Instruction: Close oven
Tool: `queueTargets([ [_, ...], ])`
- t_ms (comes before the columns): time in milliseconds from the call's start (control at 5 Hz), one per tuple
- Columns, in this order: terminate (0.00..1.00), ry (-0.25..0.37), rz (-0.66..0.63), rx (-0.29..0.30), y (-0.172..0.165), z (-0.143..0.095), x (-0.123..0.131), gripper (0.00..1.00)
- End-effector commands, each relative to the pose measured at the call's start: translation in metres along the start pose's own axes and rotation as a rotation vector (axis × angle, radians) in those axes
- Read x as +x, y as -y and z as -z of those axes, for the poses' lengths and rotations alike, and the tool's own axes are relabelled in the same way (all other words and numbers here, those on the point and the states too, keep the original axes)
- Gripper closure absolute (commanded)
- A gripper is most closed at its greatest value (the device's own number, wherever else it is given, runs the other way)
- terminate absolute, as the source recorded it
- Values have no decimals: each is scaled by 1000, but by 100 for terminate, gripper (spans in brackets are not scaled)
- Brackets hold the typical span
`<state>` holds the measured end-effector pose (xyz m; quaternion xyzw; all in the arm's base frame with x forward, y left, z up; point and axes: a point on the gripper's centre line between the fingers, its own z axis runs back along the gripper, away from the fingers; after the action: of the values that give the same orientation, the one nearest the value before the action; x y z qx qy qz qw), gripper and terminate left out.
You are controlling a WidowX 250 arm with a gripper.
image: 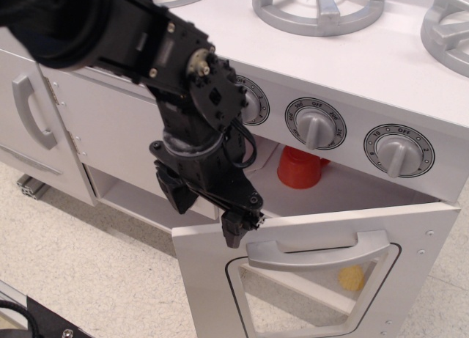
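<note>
Fingers (236,229) at top left corner of oven (308,279) door, pressing on or just beside upper edge; released, not clenched. Door partly open, tilted, upper edge short of knob panel. Grey bar handle (319,251) just right of fingers. Red cup (299,169) up and right, inside cavity. Yellow item (352,277) behind window, lower right.

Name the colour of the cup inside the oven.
Red; the cup shows in the only view, behind the oven door.
</note>
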<state>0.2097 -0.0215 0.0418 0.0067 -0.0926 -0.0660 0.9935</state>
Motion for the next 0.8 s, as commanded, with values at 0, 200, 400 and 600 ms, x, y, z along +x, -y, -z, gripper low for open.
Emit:
queueTargets([
  [0, 0, -56, 10, 10, 17, 14, -31, 0],
  [200, 0, -66, -22, 11, 22, 40, -43, 0],
  [400, 0, -27, -47, 5, 21, 51, -40, 0],
  [600, 0, 26, -123, 9, 13, 52, -21, 0],
])
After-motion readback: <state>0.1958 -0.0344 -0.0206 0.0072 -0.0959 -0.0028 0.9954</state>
